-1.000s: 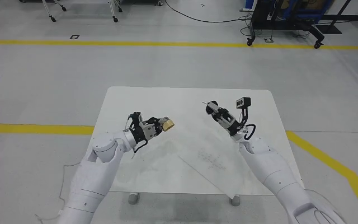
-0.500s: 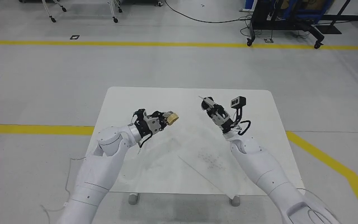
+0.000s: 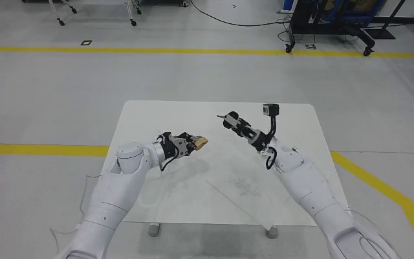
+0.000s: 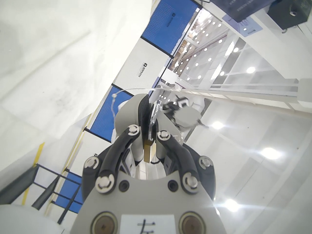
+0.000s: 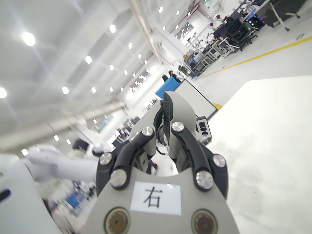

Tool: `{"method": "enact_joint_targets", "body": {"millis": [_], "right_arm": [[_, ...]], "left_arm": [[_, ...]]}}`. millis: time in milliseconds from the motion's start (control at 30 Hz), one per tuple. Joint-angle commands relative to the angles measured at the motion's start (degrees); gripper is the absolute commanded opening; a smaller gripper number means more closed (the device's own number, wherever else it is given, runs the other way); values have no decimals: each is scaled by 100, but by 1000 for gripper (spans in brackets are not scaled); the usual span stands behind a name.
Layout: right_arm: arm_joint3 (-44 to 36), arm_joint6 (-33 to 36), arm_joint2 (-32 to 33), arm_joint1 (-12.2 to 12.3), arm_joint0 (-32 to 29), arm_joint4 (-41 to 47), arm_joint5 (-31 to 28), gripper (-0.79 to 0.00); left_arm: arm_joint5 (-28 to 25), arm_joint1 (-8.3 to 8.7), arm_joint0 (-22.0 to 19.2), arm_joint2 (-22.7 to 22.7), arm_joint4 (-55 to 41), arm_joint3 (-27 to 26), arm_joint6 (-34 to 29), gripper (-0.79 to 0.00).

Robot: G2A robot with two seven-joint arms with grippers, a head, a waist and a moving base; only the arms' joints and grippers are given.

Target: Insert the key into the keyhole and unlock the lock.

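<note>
Okay, alignment step. My left gripper (image 3: 188, 142) is clamped on the small brass padlock (image 3: 200, 140) and my right gripper (image 3: 230, 120) pinches the thin silver key (image 3: 222, 117). Both are above the white table (image 3: 162, 116), well apart. Next I'd aim the blade at the keyhole and close the gap slowly.

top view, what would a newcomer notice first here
The brass padlock clamped in the left pincer, held above the white table. Facing it across a gap, the right pincer holds the key, not yet inserted.
</note>
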Motion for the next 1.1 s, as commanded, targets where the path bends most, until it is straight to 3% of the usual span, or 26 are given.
{"method": "enact_joint_targets", "body": {"millis": [0,133,200,567,700,767,933,1067], "right_arm": [[-432,-35,165,63,29,-1627,-10,-785],[-1412,-54,328,151,-59,-3717,15,-785],[-1780,-59,308,162,-139,-4261,230,-785],[-1828,-85,298,161,-164,-4288,291,-785],[-2196,-169,399,224,-124,-5380,135,-785],[-2501,-415,522,283,-149,-6098,-279,-785],[-3508,-1604,546,551,-421,-8243,-279,-785],[-3723,-2636,333,845,-536,-9758,-279,-785]], "left_arm": [[72,-5,-72,86,27,71,-117,-785],[54,-7,-179,218,227,209,-99,-785],[9,-10,-206,243,234,242,-94,-785],[-127,-20,-174,242,183,244,-1,-785],[-61,-26,-102,285,138,146,107,-785],[1,-26,-86,250,-30,147,17,-785],[325,-34,-121,262,-454,249,-432,-785],[584,-42,-208,369,-618,394,-777,-785]]}}
